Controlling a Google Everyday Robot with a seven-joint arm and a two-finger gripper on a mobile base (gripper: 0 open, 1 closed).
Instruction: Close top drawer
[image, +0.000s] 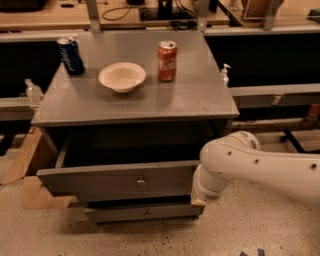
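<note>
The top drawer (120, 181) is a wide grey box with a flat front and a small round centre knob (141, 182). It stands partly out of the grey cabinet (190, 100), with a dark gap behind its front panel. My white arm (250, 165) reaches in from the right. My gripper (198, 199) is at the right end of the drawer front, mostly hidden behind the wrist.
A lower grey drawer (145, 212) sticks out slightly below. On the cabinet top stand a white bowl (122, 76), a red can (167, 60) and a blue can (70, 55). A cardboard box (30, 170) sits on the floor at left. Benches run behind.
</note>
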